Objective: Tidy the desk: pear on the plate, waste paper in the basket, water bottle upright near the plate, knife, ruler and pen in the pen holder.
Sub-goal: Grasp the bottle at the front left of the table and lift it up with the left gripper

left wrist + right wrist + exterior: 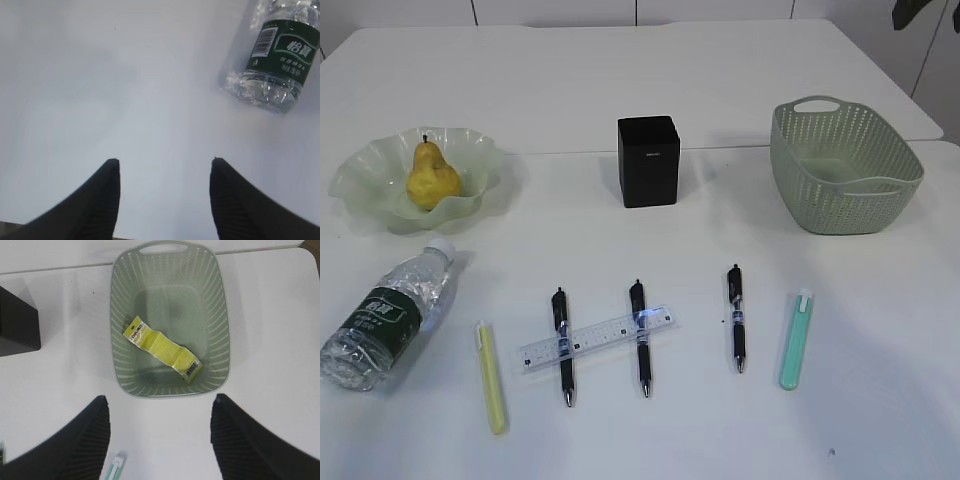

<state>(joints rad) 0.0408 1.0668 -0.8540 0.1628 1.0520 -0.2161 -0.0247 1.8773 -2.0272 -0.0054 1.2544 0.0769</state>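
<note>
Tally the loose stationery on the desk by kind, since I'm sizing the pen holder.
Black pens: 3
Yellow capped pen or knife: 1
Teal capped pen or knife: 1
Clear ruler: 1
Total: 6

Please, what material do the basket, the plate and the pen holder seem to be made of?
Basket: likely moulded plastic, matte sage green, with a woven-looking lattice wall.
Plate: probably translucent plastic or glass, pale green, glossy, with a ruffled rim.
Pen holder: black and matte; plastic or a leather-like cover, hard to tell.

White table (740, 80) w/ plate (370, 185), basket (840, 190), pen holder (649, 165), water bottle (385, 315).
</note>
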